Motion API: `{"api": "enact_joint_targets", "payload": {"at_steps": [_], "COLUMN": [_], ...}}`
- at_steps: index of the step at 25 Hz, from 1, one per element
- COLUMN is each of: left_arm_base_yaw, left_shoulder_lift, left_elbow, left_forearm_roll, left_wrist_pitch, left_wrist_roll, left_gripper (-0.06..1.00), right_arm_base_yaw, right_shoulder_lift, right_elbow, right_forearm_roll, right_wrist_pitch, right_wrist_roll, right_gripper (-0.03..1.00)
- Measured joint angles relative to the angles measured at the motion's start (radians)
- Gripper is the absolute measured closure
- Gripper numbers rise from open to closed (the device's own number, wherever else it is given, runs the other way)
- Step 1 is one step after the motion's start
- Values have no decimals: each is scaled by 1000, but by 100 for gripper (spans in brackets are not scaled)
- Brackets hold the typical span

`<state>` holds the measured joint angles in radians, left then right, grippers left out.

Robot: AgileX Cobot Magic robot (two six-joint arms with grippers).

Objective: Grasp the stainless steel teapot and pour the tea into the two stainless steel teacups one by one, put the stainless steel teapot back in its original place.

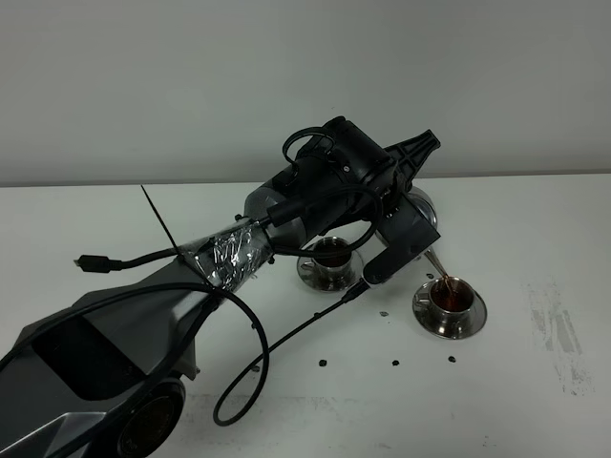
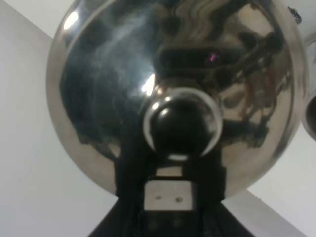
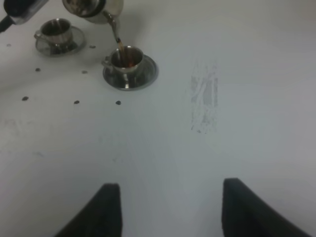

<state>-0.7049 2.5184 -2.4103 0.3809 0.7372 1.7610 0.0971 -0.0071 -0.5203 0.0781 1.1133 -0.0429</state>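
In the exterior high view my left gripper [image 1: 396, 191] reaches across the middle, shut on the stainless steel teapot [image 1: 418, 221]. The pot is tipped, spout down. A thin stream of tea [image 3: 121, 47] runs from the spout [image 3: 114, 29] into the right teacup [image 1: 450, 298], which holds dark liquid. The other teacup [image 1: 331, 256] stands on its saucer to the left, under the arm. The left wrist view is filled by the teapot's lid and its knob [image 2: 181, 123]. A shiny grey edge [image 1: 256, 204] behind the arm is the teapot's own body. My right gripper [image 3: 170, 190] hovers open over bare table.
Small dark spots [image 1: 394, 363] dot the white table in front of the cups. A black cable [image 1: 250, 367] loops off the left arm onto the table. A scuffed patch [image 3: 203, 98] marks the table right of the cups.
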Motion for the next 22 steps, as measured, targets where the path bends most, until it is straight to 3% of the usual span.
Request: {"api": "enact_joint_targets", "payload": {"at_steps": [7,22], "left_arm_base_yaw": [-2,-10], "left_shoulder_lift": [0,0], "left_elbow": [0,0], "left_forearm_roll": [44,63], "left_wrist_pitch": [-17,-23], "left_wrist_roll": [0,1], "left_gripper": [71,71], "right_arm_base_yaw": [0,0], "right_shoulder_lift": [0,0], "right_elbow": [0,0], "right_forearm_roll": [-1,-1], "right_wrist_pitch": [0,0], "right_wrist_roll": [0,0], "right_gripper": [52,52]}}
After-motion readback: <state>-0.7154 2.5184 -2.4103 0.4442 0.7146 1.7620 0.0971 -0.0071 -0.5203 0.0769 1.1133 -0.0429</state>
